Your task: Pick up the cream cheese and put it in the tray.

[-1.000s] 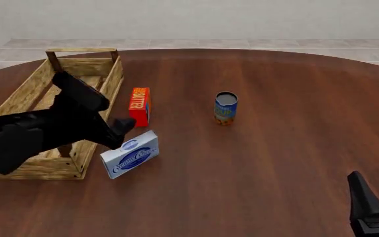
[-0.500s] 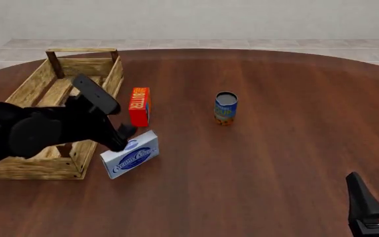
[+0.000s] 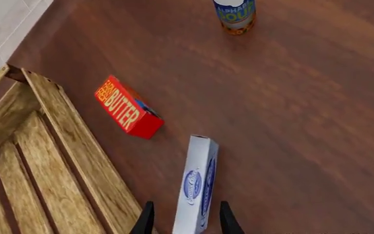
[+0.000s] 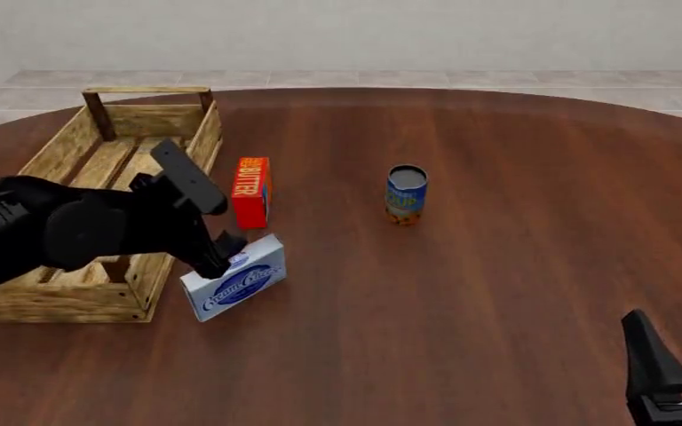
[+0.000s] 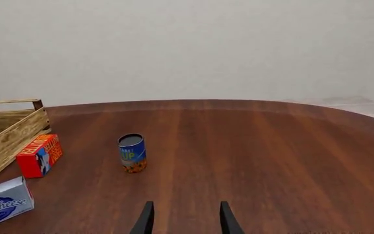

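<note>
The cream cheese [image 4: 234, 278] is a white and blue box standing on a long edge on the table, just right of the tray [image 4: 71, 142], a big light-wood crate. My left gripper [image 4: 224, 252] hangs over the box's near end, beside the tray's right wall. In the left wrist view the cream cheese [image 3: 196, 187] runs between the two fingertips of the left gripper [image 3: 185, 224], which is open with a gap on each side. My right gripper [image 4: 680, 359] sits low at the table's front right, far from the box. In the right wrist view the right gripper [image 5: 185, 222] is open and holds nothing.
A red-orange BUTTER box [image 4: 249, 190] stands just behind the cream cheese, close to the tray's wall [image 3: 76, 156]. A blue soup can [image 4: 407, 195] stands upright further right. The right wrist view also shows the can [image 5: 132, 153] and the butter [image 5: 39, 155].
My left arm has come down a little, its gripper still over the cream cheese's end. The box and the right arm have not moved.
</note>
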